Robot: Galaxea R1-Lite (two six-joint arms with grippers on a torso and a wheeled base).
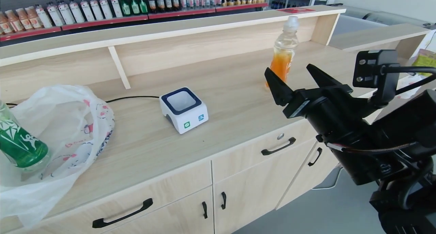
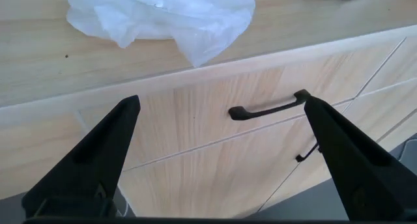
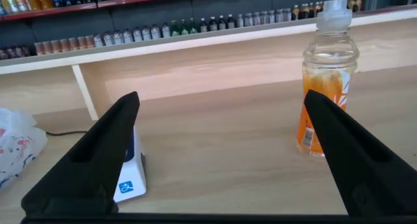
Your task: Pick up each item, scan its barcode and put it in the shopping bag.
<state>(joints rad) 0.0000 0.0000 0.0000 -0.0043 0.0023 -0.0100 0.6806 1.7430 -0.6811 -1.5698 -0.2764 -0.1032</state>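
Left of the scanner (image 1: pixel 183 109), the green bottle (image 1: pixel 20 145) runs off the picture's edge, top cut away, the shopping bag (image 1: pixel 68 114) spills out of frame with it, and right of the scanner the orange bottle (image 1: pixel 284 50) has its foot half hidden behind the right gripper (image 1: pixel 289 68).

The wooden bench (image 1: pixel 238 101) carries a crumpled plastic bag (image 1: pixel 68 125) at its left end with a green bottle (image 1: pixel 18 143) against it. A white scanner (image 1: pixel 184 109) with a black cable (image 1: pixel 133 97) sits mid-bench, and an orange bottle (image 1: pixel 284 53) stands upright farther right.
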